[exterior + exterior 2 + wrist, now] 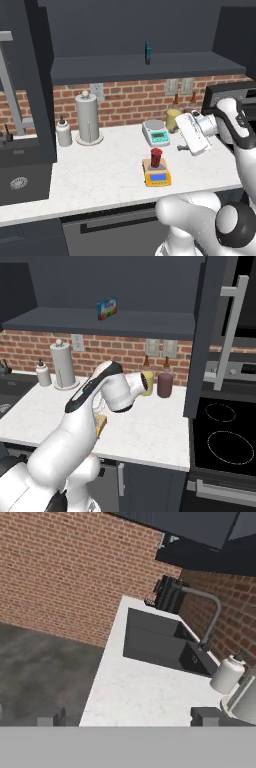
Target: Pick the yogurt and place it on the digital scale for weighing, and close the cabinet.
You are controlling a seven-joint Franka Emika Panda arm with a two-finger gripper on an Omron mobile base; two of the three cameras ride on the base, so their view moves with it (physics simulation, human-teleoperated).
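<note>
The yogurt (156,158), a small dark red cup, stands upright on the grey plate of the orange digital scale (157,176) near the counter's front edge. A sliver of that scale (101,425) peeks out from behind my arm in the right base view, where the yogurt is hidden. My gripper (186,145) hovers above the counter, right of the yogurt and apart from it. Its fingertips (50,717) stand wide apart, open and holding nothing. The cabinet is open: one door (42,75) swings out on the left, the other (210,331) on the right with its silver handle (231,331).
A white scale (155,132) and a yellow jar (173,120) stand behind the orange scale. A paper towel holder (88,120) and soap bottle (63,132) stand at the back left beside the sink (20,175). A slim blue container (148,52) sits on the cabinet shelf. The stove (225,441) lies to the right.
</note>
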